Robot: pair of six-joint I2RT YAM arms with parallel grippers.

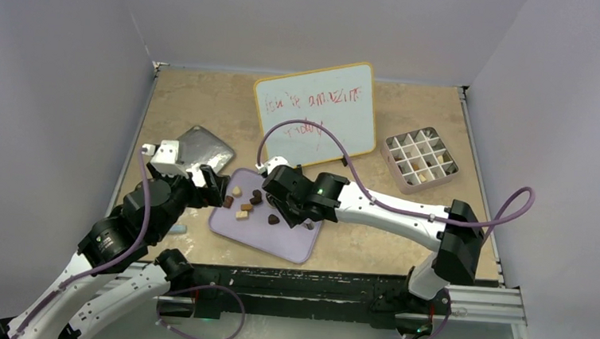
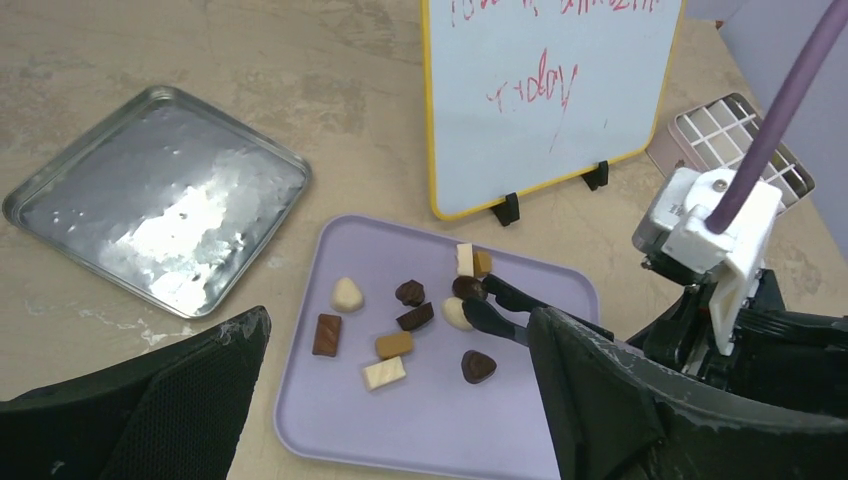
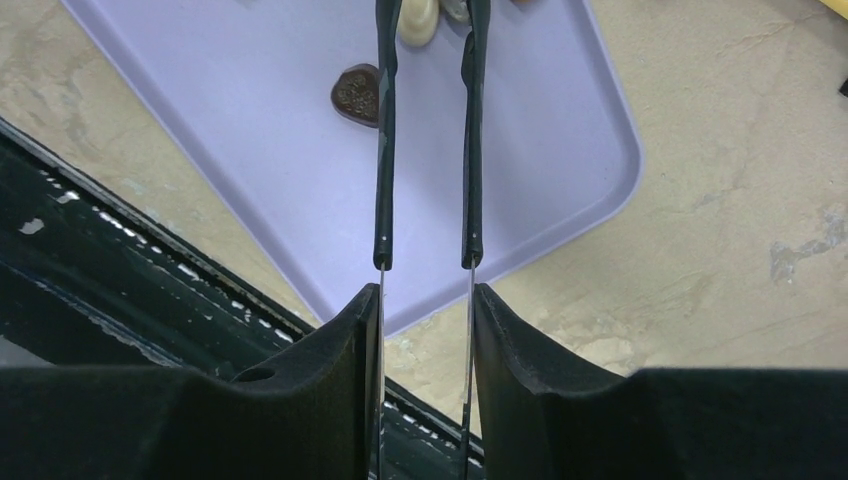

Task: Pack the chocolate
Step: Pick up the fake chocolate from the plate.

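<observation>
Chocolate point(image 2: 394, 344): loose pieces, centre frame, on lavender tray point(image 2: 500, 440).
Handling: probably light, rigid, slick, easily marred; pinch low across opposite sides.
Right gripper point(image 3: 425, 300): clamped on tweezers point(image 3: 384, 150), tips straddling cream piece point(image 3: 417, 20), top edge.
Left gripper point(image 2: 398, 318): spread wide, empty.

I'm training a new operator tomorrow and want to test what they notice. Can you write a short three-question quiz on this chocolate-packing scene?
1. True or false: the left gripper is shut.
2. What does the right gripper hold? A) tongs B) a spoon C) nothing
3. What colour is the tray under the loose chocolates?

Key:
1. False. Its fingers stand wide apart and hold nothing.
2. A. The two long prongs reach out over the tray.
3. Lavender.
</observation>
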